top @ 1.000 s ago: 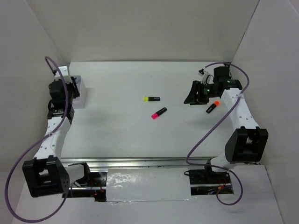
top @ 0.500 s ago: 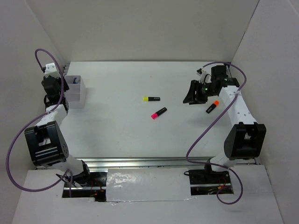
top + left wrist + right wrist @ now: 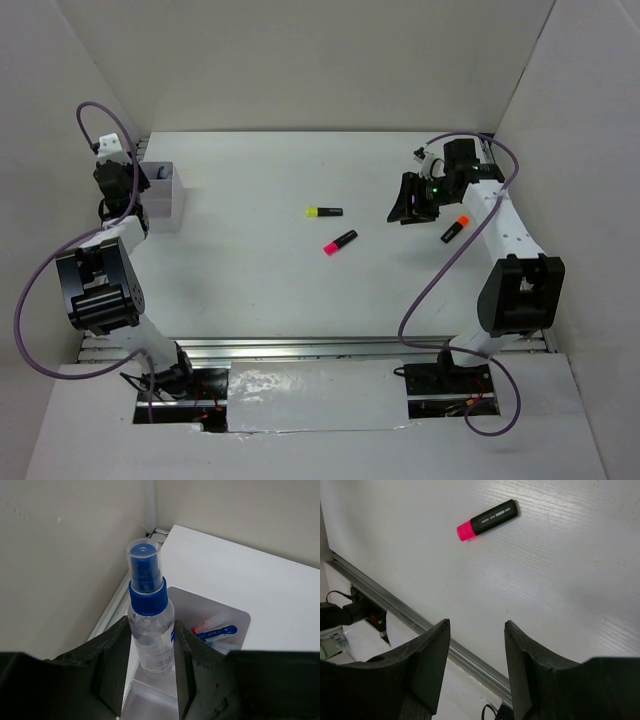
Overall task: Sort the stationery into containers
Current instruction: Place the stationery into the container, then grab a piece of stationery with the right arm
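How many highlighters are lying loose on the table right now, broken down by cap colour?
Yellow-capped highlighter: 1
Pink-capped highlighter: 1
Orange-capped highlighter: 1
Total: 3

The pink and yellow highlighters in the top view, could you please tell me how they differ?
The yellow highlighter has a yellow cap, the pink highlighter a pink one. The yellow one lies almost straight across the view; the pink one slants, cap towards the arms' bases. The pink one lies nearer those bases than the yellow one. Both have black bodies and lie flat on the table.
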